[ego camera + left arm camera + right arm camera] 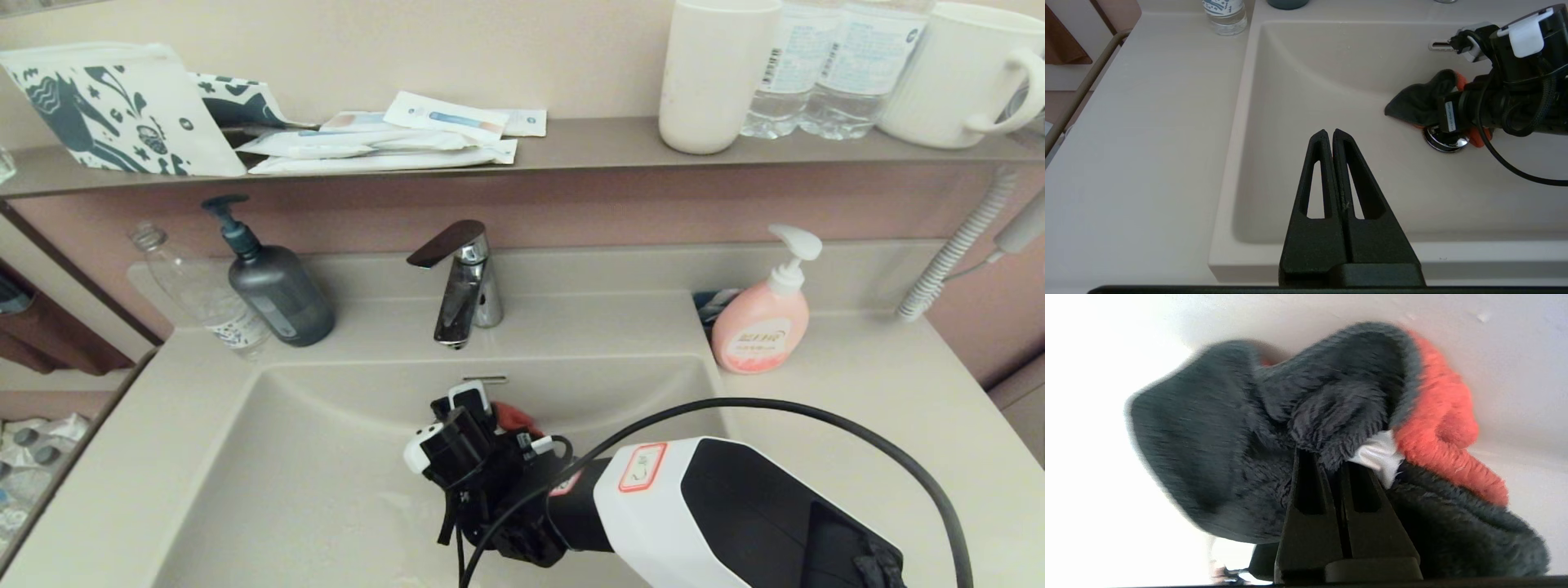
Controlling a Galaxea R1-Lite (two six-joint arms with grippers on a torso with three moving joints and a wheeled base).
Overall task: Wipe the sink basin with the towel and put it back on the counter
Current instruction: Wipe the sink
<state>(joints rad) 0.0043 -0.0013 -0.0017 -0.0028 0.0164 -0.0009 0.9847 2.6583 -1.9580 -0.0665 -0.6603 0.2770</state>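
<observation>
The beige sink basin (286, 474) fills the middle of the head view. My right gripper (1331, 457) reaches down into it and is shut on the towel (1241, 428), a charcoal-grey cloth with an orange-red side. In the left wrist view the towel (1419, 102) lies bunched on the basin floor by the chrome drain plug (1445, 141). Only its orange edge (514, 416) shows past the wrist in the head view. My left gripper (1329, 132) hangs shut and empty over the basin's front left part, apart from the towel. The counter (882, 408) lies flat on both sides.
A chrome faucet (461, 282) stands behind the basin above the overflow slot (484, 379). A pink soap bottle (763, 314) is on the right counter. A grey pump bottle (273, 282) and a clear bottle (204, 294) are at the left. A shelf (571, 147) carries cups, packets and bottles.
</observation>
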